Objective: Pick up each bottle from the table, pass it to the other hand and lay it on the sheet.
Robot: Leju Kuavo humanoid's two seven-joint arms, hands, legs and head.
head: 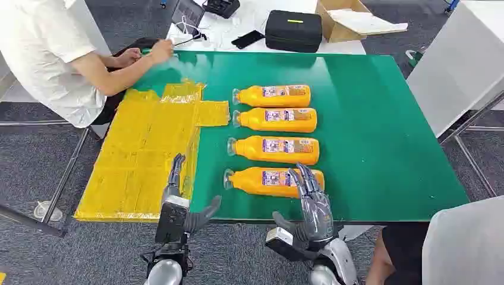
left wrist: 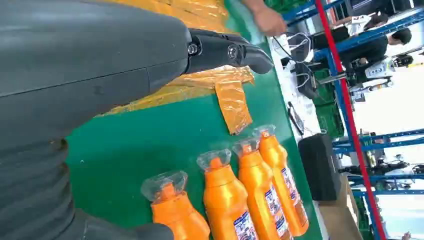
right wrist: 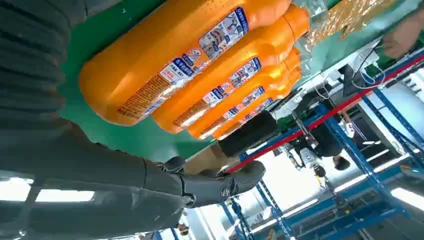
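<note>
R hand over nearest bottle (contact unclear); L hand open.

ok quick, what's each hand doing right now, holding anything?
Left hand: open, holding nothing, beside the yellow sheet.
Right hand: open, holding nothing, fingers over the nearest bottle.

Head view looks down over the green table; both wrist views, close and turned, share its 4 bottles.
</note>
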